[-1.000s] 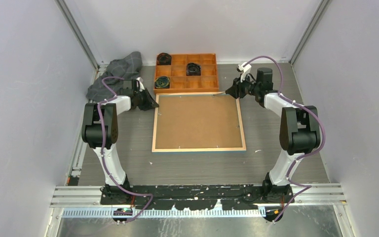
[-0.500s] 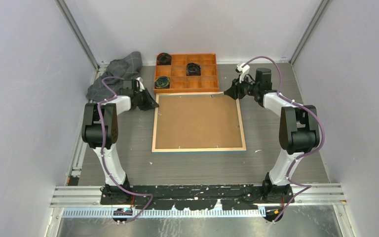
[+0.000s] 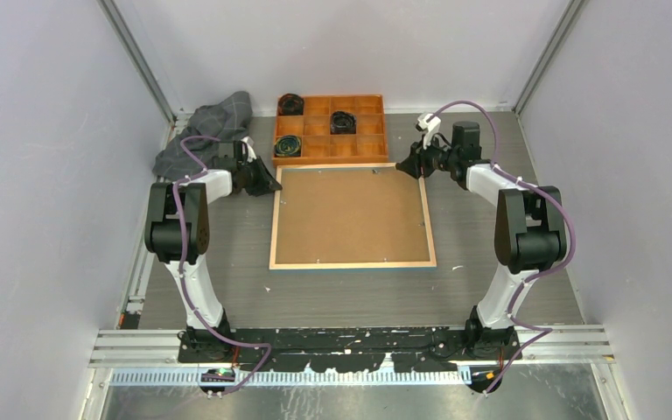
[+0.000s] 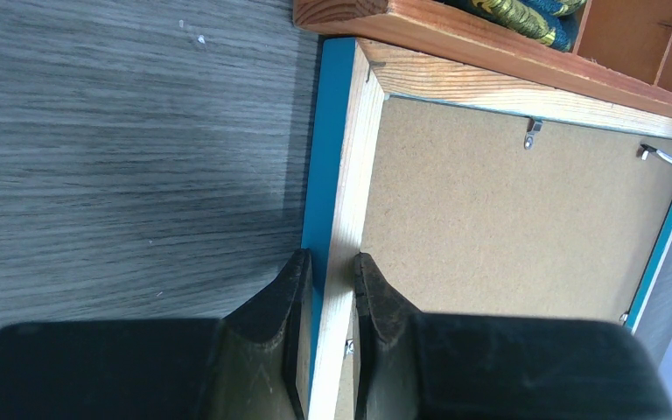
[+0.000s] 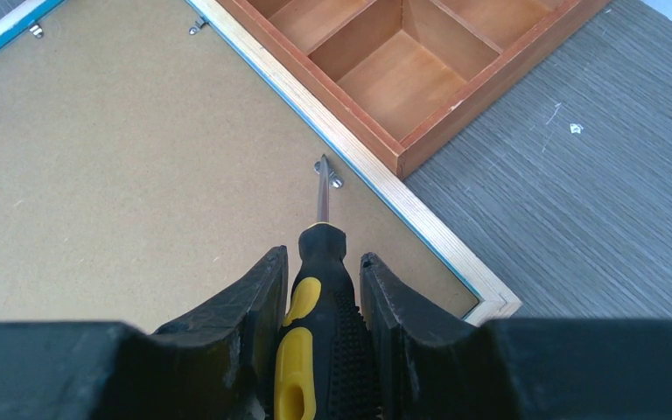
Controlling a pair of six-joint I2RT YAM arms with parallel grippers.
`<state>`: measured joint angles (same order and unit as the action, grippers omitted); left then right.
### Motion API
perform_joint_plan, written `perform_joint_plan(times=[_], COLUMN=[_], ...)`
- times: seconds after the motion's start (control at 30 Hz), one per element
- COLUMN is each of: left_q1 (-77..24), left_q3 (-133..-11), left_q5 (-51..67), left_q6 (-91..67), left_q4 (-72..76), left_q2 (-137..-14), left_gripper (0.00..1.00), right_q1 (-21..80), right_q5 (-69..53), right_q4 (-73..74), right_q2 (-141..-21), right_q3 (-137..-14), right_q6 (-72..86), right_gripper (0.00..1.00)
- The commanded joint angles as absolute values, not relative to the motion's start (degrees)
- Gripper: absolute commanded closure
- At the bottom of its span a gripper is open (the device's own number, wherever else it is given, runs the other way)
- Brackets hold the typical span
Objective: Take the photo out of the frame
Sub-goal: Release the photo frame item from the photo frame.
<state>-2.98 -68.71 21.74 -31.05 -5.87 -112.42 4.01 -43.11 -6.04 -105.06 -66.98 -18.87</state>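
Observation:
The frame lies face down on the table, its light wood rim around the brown backing board. The photo is hidden under that board. My left gripper is shut on the frame's left rim near the far-left corner, one finger on the blue outer side and one on the board side. My right gripper is shut on a black-and-yellow screwdriver. The screwdriver's tip rests at a small metal tab by the frame's far edge, near the far-right corner.
An orange compartment tray holding dark round items sits against the frame's far edge. A grey cloth is bunched at the far left. More metal tabs line the board's edge. Walls close in on both sides.
The right gripper has shifted slightly left along the frame's far edge with the screwdriver. The left gripper has kept its hold on the rim.

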Motion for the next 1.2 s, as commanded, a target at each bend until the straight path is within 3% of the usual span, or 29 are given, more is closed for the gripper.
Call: perform_joint_plan(times=[0.0,1.17], left_q1=[-2.8,-2.6], left_q3=[-68.0,-68.0], left_q5=[19.2,19.3], left_q6=[-31.6,-31.7], left_q4=[-8.6,-8.6], left_q2=[-116.5,-116.6], left_gripper=[1.0,0.99], right_q1=[4.3,4.1], right_q5=[-44.7,-42.7], right_q4=[-3.6,4.7], right_q2=[-103.3,-99.0], right_q3=[-69.6,-71.0], right_q6=[-21.7,-29.0], right_gripper=[0.99,0.99])
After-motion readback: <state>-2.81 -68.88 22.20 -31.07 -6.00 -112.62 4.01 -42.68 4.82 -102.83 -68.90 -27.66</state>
